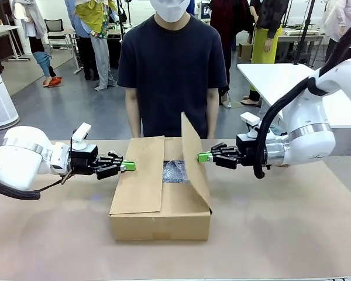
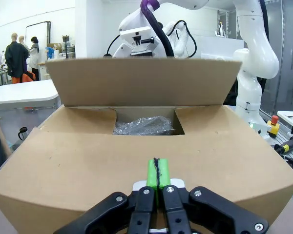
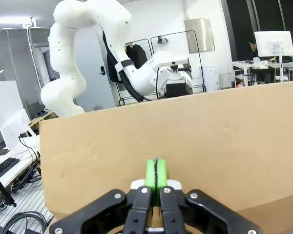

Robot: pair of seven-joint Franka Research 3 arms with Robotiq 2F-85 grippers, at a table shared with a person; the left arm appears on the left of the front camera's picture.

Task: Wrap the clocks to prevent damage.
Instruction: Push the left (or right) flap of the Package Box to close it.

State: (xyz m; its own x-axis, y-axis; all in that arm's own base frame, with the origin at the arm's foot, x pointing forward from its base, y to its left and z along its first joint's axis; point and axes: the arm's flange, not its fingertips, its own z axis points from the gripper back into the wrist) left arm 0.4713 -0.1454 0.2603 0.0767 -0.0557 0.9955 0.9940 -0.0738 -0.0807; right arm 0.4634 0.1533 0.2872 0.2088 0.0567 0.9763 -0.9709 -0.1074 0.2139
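The table point(image 1: 292, 234) is bearing a cardboard box point(image 1: 164, 219), whose upright flap point(image 1: 193, 152) is best pushed evenly near its top edge. A plastic-wrapped bundle point(image 1: 174, 171), presumably a clock, is lying inside. The left gripper point(image 1: 128, 166) and right gripper point(image 1: 205, 157) are pressing at the flaps, both pinched shut and empty.

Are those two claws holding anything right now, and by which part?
Nothing is held. The left gripper and right gripper are shut empty, their tips at the cardboard box.
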